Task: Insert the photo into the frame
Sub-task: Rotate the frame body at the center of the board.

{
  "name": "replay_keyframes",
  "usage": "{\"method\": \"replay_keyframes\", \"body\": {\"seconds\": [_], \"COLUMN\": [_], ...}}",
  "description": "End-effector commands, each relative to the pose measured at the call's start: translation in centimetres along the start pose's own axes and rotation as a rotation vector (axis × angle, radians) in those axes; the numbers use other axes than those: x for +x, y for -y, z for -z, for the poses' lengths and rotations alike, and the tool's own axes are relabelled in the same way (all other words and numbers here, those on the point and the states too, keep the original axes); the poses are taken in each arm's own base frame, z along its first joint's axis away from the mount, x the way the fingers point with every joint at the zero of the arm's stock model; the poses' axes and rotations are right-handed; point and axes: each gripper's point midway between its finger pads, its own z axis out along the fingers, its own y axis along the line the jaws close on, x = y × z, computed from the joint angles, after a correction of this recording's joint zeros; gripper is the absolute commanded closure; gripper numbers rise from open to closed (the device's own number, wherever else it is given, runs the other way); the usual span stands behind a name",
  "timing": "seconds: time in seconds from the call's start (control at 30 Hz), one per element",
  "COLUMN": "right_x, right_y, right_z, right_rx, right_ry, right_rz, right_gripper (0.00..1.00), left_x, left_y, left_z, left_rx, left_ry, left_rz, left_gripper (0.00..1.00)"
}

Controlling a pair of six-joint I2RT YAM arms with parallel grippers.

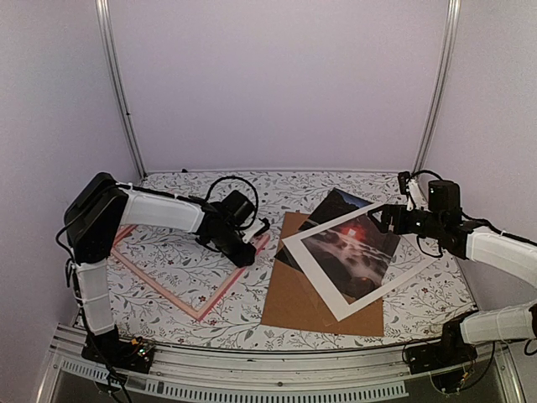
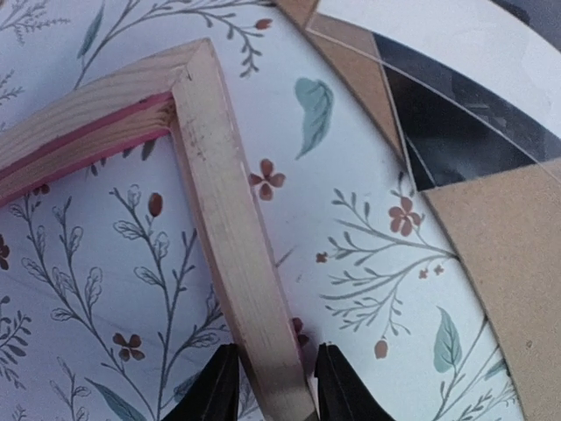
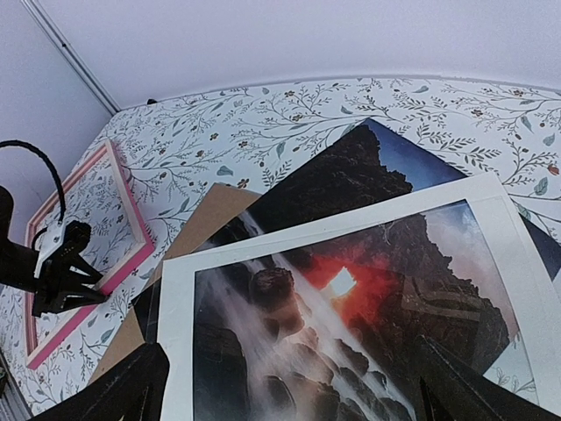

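The pink frame (image 1: 159,290) lies flat on the left of the table, its pale wooden back up (image 2: 228,228). My left gripper (image 1: 248,252) is down at the frame's right corner, its jaws (image 2: 273,386) closing across one rail just below that corner. The photo (image 1: 352,248), dark rocks and water with a red sun, lies tilted at centre right under a white mat (image 1: 336,298); one corner of the photo sticks out at the back. My right gripper (image 1: 382,217) hovers open over the photo (image 3: 351,333), its fingers (image 3: 131,386) wide apart and holding nothing.
A brown backing board (image 1: 294,302) lies under the photo and the mat, close to the frame's right corner (image 2: 517,263). The floral tablecloth (image 1: 185,252) covers the table. White walls and metal posts (image 1: 117,84) enclose the back and sides.
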Motion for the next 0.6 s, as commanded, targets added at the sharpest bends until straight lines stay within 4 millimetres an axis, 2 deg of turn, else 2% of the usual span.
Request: {"method": "replay_keyframes", "body": {"seconds": [0.0, 0.1, 0.2, 0.3, 0.4, 0.53, 0.57], "right_x": [-0.1, -0.1, 0.1, 0.1, 0.2, 0.1, 0.1], "right_y": [0.0, 0.0, -0.2, -0.2, -0.2, -0.2, -0.3], "right_z": [-0.1, -0.3, -0.5, -0.6, -0.6, -0.4, -0.3], "right_rx": [0.002, -0.003, -0.012, -0.015, -0.016, -0.013, -0.012], "right_ry": [0.015, 0.013, 0.008, 0.007, 0.005, 0.005, 0.007], "right_rz": [-0.001, -0.004, -0.007, -0.011, -0.013, -0.013, -0.013], "right_gripper": [0.01, 0.01, 0.01, 0.01, 0.01, 0.01, 0.01], "left_x": [2.6, 5.0, 7.1, 7.8, 7.0, 5.0, 4.3], "left_y": [4.2, 5.2, 5.2, 5.0, 4.3, 2.8, 1.8], "left_z": [1.5, 1.9, 2.2, 2.7, 3.5, 5.3, 5.9], "left_rx": [0.162, 0.173, 0.168, 0.158, 0.113, 0.024, -0.025], "left_ry": [-0.082, -0.140, -0.201, -0.208, -0.179, -0.099, -0.070], "left_rz": [-0.179, -0.266, -0.300, -0.312, -0.295, -0.223, -0.194], "left_gripper": [0.66, 0.65, 0.64, 0.61, 0.51, 0.36, 0.33]}}
